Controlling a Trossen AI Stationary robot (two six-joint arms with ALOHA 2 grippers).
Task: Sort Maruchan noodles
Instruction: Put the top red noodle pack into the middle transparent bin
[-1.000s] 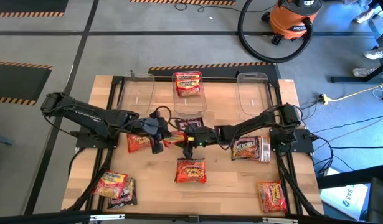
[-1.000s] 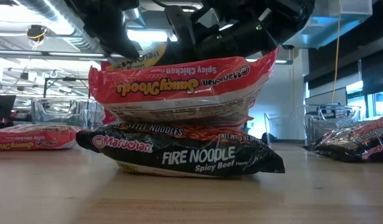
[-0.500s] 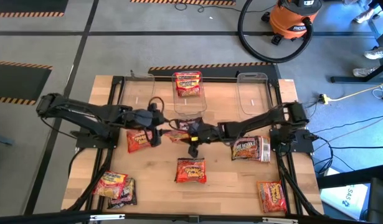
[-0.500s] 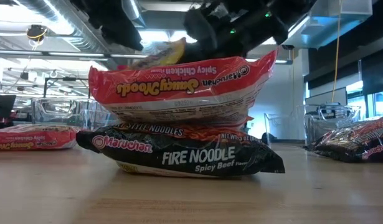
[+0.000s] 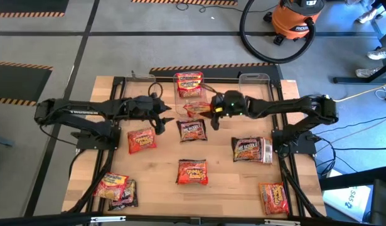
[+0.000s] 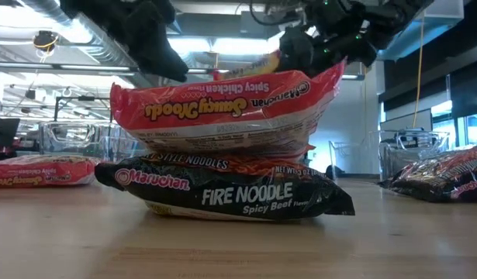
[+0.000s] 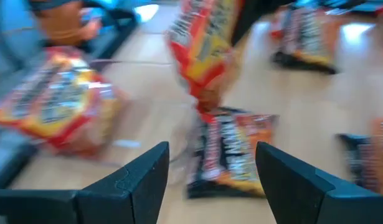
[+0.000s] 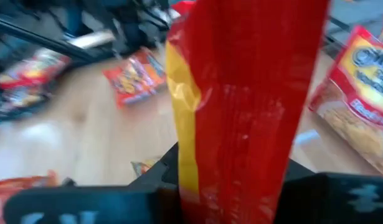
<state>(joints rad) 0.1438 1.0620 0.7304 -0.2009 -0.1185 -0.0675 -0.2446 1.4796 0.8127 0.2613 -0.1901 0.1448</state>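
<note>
My right gripper (image 5: 209, 110) is shut on a red and yellow noodle packet (image 5: 196, 108) and holds it in the air just in front of the middle clear tub (image 5: 199, 116). That tub has a red packet (image 5: 188, 84) lying in it. Under the held packet a dark packet (image 5: 193, 130) lies flat on the table. My left gripper (image 5: 162, 118) hovers open left of it, holding nothing; its wrist view shows the open fingers (image 7: 147, 180) facing the held packet (image 7: 202, 50). In the low view a red packet (image 6: 222, 112) rests on a black one (image 6: 230, 190). My right gripper pinches the red and yellow packet between its two fingers at the end nearest the arm (image 8: 241, 155). The fingers come from the table's right, slanting a little downward. The packet stands on edge in the hold and sticks out past the fingertips, lifted clear of the table.
Clear tubs stand at the far left (image 5: 137, 94) and far right (image 5: 254, 94). More packets lie at the left (image 5: 140, 140), centre front (image 5: 193, 172), right (image 5: 251, 149), front right (image 5: 273, 196) and front left (image 5: 117, 190). Bare wood lies between them.
Both grippers were at the red and yellow packet near the table's middle. My left gripper has let go of it and moved toward the far edge. My right gripper has carried the packet up and toward the far edge, up to the middle tub.
</note>
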